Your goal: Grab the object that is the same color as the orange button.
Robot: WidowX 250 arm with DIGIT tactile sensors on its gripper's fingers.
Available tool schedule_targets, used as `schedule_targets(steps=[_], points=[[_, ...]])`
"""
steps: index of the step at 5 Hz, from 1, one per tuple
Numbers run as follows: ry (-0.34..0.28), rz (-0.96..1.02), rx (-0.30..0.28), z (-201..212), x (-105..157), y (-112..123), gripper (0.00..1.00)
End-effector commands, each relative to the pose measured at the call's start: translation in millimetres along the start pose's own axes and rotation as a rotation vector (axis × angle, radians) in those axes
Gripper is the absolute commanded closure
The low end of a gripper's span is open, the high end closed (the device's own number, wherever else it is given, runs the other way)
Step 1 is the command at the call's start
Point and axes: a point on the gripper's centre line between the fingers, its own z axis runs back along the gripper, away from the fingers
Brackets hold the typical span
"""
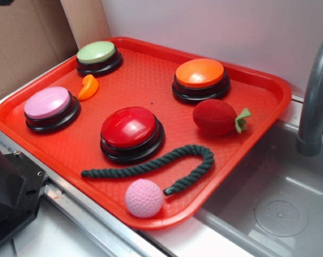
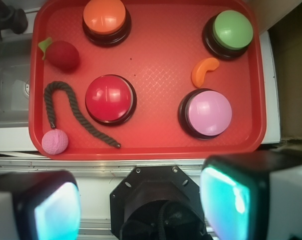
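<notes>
A: Orange slice, where does it sit in the exterior view?
B: On the red tray, between the green-topped button and the pink-topped button, near both. The orange button stands well apart, across the tray, with a red plush strawberry just beside it.
A: What else lies there?
B: A red-topped button in the middle, a dark green rope curving in front of it, and a pink ball by the tray's near edge.
A: And the wrist view?
B: The slice curls between the green button and the pink one. The gripper hangs off the tray, its fingers spread wide and holding nothing.
</notes>
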Motion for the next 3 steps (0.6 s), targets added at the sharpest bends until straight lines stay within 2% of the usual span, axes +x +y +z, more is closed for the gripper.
schedule_targets(steps=[1,2,3], points=[[0.0,0.0,0.0,0,0,0,0.0],[-0.042,0.106,-0.037,-11,11,9,0.0],[-0.064,0.19,-0.041,-22,23,21,0.0]])
